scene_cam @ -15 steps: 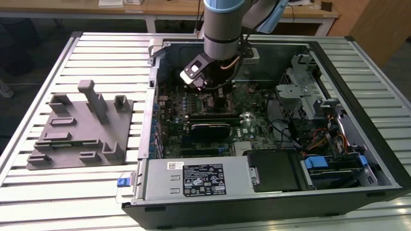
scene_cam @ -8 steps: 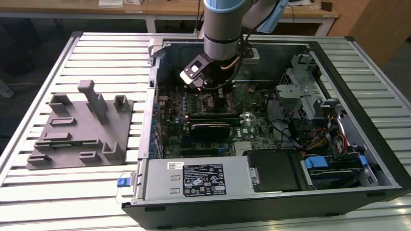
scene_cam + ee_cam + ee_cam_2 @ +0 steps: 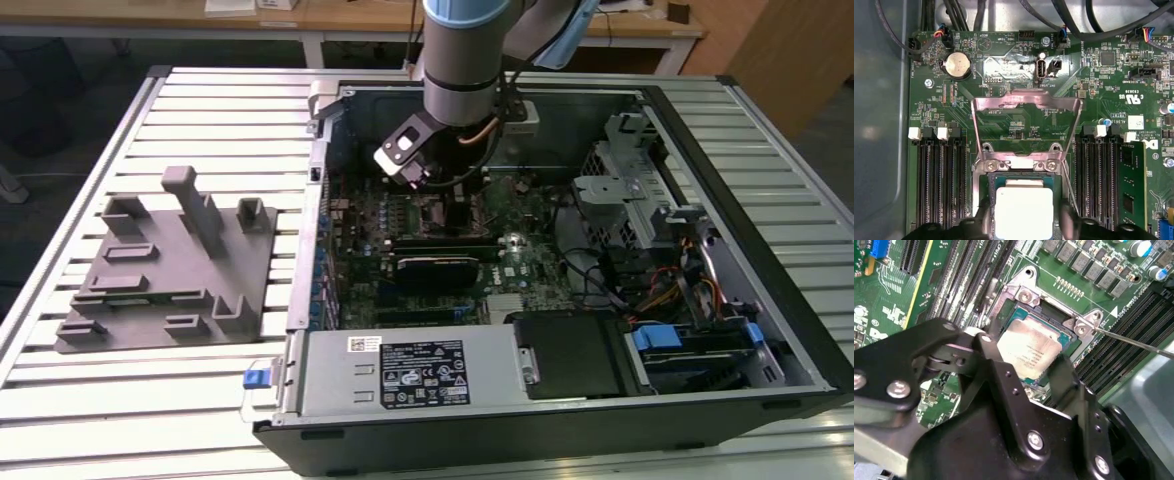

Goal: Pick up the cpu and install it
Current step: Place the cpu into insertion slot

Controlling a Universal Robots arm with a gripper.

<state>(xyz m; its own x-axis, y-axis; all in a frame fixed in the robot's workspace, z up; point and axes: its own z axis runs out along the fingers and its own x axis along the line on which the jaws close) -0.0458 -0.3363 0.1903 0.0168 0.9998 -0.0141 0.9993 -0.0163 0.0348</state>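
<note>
Where the arm reaches down into the open computer case (image 3: pixel 400 440), the holdings are as follows. Tool (image 3: pixel 1025 357): two black fingers (image 3: pixel 1001 377) set at opposite edges of the cpu (image 3: pixel 1029 351), not yet clamped on it. Cpu: silvery top, lying over the socket (image 3: pixel 985 172) on the green motherboard (image 3: pixel 1104 100), between the memory slot banks. Hinged metal plate (image 3: pixel 1026 100): raised, just beside the socket. Grey tray (image 3: pixel 174 270) with upright posts: on the surface (image 3: pixel 200 100), at the exterior view's left, apart from the case.
</note>
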